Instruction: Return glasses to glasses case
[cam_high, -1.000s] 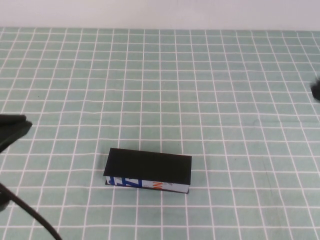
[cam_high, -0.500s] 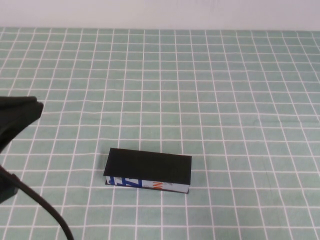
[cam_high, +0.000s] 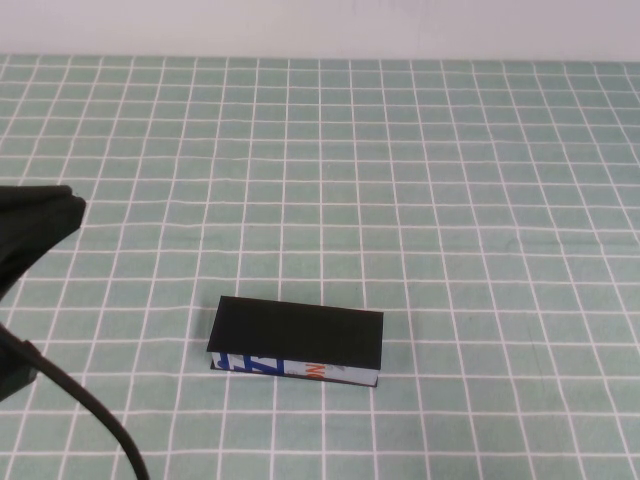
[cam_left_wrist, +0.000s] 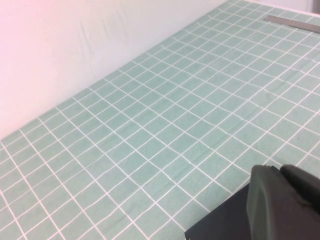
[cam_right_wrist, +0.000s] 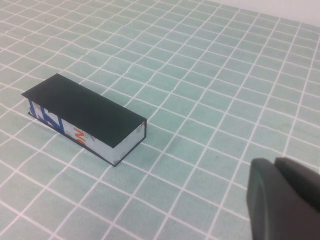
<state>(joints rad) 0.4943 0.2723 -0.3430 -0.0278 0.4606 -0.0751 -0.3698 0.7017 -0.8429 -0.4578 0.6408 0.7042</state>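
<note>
The glasses case (cam_high: 297, 335) lies shut on the green checked cloth, black lid on top, white front edge with blue and orange print towards me. It also shows in the right wrist view (cam_right_wrist: 82, 110). The glasses are not in view. My left gripper (cam_high: 68, 208) hovers at the table's left edge, left of the case and apart from it, shut and empty. In the left wrist view its fingertips (cam_left_wrist: 277, 171) sit over a black flat corner (cam_left_wrist: 222, 222) that looks like the case's lid. My right gripper (cam_right_wrist: 276, 164) is shut and empty, off to the case's right, outside the high view.
The green cloth with a white grid (cam_high: 420, 180) covers the table up to a white wall (cam_high: 320, 25) at the back. A black cable (cam_high: 90, 410) runs from the left arm at the front left. A grey metal strip (cam_left_wrist: 292, 22) lies at the cloth's far edge.
My left gripper has risen and moved further onto the table from the left edge. The dark tip of the right gripper has left the high view's right edge. The case has not moved.
</note>
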